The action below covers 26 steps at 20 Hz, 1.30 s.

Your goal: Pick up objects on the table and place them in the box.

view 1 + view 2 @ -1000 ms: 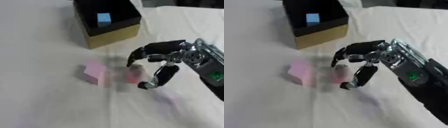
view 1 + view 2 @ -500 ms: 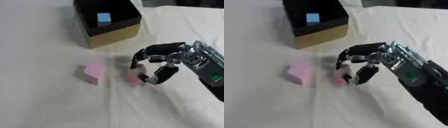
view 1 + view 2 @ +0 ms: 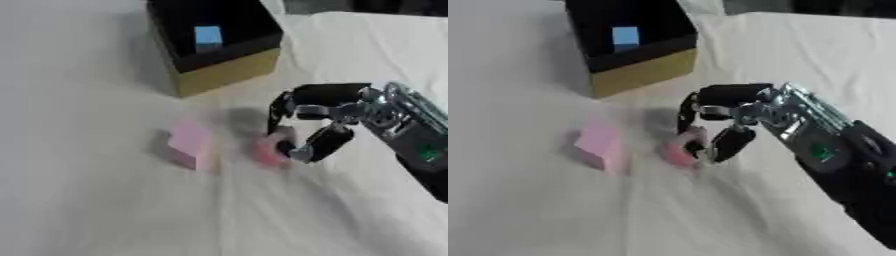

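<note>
Left eye view: right robot hand [image 3: 317, 121] pinches a pink object [image 3: 271, 148] (blurred).

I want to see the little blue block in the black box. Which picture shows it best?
Left eye view: the small blue block sits fully visible inside the black-and-gold box. The right eye view shows nearly the same, just further to the left.

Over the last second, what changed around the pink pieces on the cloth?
The right robot hand curled its fingers and thumb round the small darker pink object, which it only hovered over before. The pale pink block, the black and yellow box and its blue cube stayed put.
</note>
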{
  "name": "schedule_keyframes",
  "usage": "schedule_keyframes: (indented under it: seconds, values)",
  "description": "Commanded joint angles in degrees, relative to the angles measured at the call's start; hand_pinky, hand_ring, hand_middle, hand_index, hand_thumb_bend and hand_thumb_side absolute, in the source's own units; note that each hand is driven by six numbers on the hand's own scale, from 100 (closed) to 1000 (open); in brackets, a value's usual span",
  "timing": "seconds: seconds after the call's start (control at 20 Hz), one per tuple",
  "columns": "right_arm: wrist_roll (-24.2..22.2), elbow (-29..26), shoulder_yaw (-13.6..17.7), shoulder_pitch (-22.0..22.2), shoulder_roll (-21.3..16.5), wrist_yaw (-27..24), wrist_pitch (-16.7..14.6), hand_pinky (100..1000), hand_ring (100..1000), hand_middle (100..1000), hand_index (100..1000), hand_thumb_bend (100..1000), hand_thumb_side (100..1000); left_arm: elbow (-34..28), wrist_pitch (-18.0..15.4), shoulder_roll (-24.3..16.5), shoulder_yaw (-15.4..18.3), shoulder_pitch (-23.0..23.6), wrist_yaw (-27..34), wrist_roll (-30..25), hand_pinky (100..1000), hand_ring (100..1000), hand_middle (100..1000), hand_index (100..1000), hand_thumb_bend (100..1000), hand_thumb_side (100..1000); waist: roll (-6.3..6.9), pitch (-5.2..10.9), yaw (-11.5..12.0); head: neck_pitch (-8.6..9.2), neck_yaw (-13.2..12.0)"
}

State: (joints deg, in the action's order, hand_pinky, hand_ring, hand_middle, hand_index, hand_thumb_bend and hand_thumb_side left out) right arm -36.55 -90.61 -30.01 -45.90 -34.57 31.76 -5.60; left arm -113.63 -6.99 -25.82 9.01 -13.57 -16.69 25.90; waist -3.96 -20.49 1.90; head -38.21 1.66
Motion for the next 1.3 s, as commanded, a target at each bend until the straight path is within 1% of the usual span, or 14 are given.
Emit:
schedule_keyframes:
  seconds: [0.05, 0.3, 0.35, 0.4, 0.65, 0.7, 0.75, 0.9, 1.05, 1.15, 1.2, 1.3]
  values:
    - [3.41, 0.76, 0.49, -0.89, -0.73, 1.63, 0.26, 688, 697, 551, 605, 100, 212, -0.96, -0.11, -1.24, 0.16, -0.52, 0.04, -0.17, 754, 639, 723, 864, 106, 949, 0.39, 1.07, 0.07, 0.23, 0.15]
    - [7.04, 0.46, 0.78, -1.38, -0.78, 2.94, 0.49, 688, 690, 544, 591, 100, 211, -0.96, -0.14, -1.32, 0.18, -0.54, 0.06, -0.25, 753, 639, 722, 863, 105, 946, 0.40, 1.16, 0.03, 0.29, 0.06]
    - [7.54, 0.01, 1.03, -1.73, -0.81, 2.90, 0.57, 690, 691, 547, 592, 100, 304, -0.96, -0.13, -1.36, 0.21, -0.52, 0.06, -0.26, 752, 639, 722, 864, 105, 946, 0.39, 1.21, 0.00, 0.31, 0.03]
    - [7.88, -0.51, 1.29, -2.14, -0.90, 2.71, 0.73, 691, 692, 545, 592, 100, 215, -0.96, -0.10, -1.39, 0.23, -0.50, 0.06, -0.27, 752, 639, 722, 864, 104, 945, 0.38, 1.25, -0.04, 0.33, 0.01]
    - [8.63, -3.67, 2.99, -5.56, -2.06, 1.63, 2.08, 695, 691, 545, 589, 100, 210, -0.96, 0.06, -1.51, 0.32, -0.32, 0.00, -0.36, 751, 638, 722, 863, 104, 946, 0.26, 1.53, -0.21, 0.38, -0.12]
    - [8.84, -4.19, 3.41, -6.26, -2.27, 1.55, 2.36, 697, 691, 556, 589, 100, 468, -0.96, 0.08, -1.55, 0.34, -0.29, -0.01, -0.34, 751, 638, 722, 863, 104, 946, 0.24, 1.56, -0.22, 0.35, -0.16]
    - [9.29, -4.72, 4.08, -7.23, -2.51, 1.60, 2.68, 699, 692, 553, 590, 100, 207, -0.96, 0.10, -1.57, 0.36, -0.23, -0.02, -0.33, 751, 639, 723, 863, 104, 947, 0.22, 1.60, -0.21, 0.30, -0.18]
    - [10.46, -5.28, 5.95, -10.04, -2.66, 1.91, 3.60, 704, 695, 554, 592, 100, 209, -0.96, 0.16, -1.59, 0.38, -0.11, -0.04, -0.32, 751, 639, 723, 864, 105, 947, 0.15, 1.67, -0.13, 0.20, -0.10]
    - [11.55, -3.01, 8.12, -13.08, -1.58, 1.94, 4.70, 710, 699, 555, 592, 100, 213, -0.96, 0.15, -1.63, 0.25, -0.14, -0.01, -0.43, 751, 639, 724, 863, 104, 947, 0.12, 1.72, 0.05, 0.07, 0.12]
    - [12.10, 0.33, 9.42, -15.41, -0.42, 2.45, 5.27, 713, 702, 556, 593, 100, 230, -0.96, 0.16, -1.65, 0.15, -0.08, -0.01, -0.56, 751, 639, 724, 863, 104, 945, 0.10, 1.77, 0.25, -0.07, 0.29]
    - [12.44, 2.53, 9.91, -16.67, 0.29, 2.96, 5.33, 713, 702, 555, 593, 100, 211, -0.96, 0.16, -1.64, 0.13, -0.02, -0.02, -0.61, 751, 639, 724, 863, 104, 945, 0.08, 1.79, 0.33, -0.13, 0.35]
    - [13.50, 7.28, 10.86, -19.38, 1.97, 4.64, 5.21, 716, 703, 556, 593, 100, 209, -0.96, 0.19, -1.62, 0.04, 0.06, 0.00, -0.73, 751, 639, 724, 863, 103, 946, 0.05, 1.83, 0.53, -0.16, 0.52]
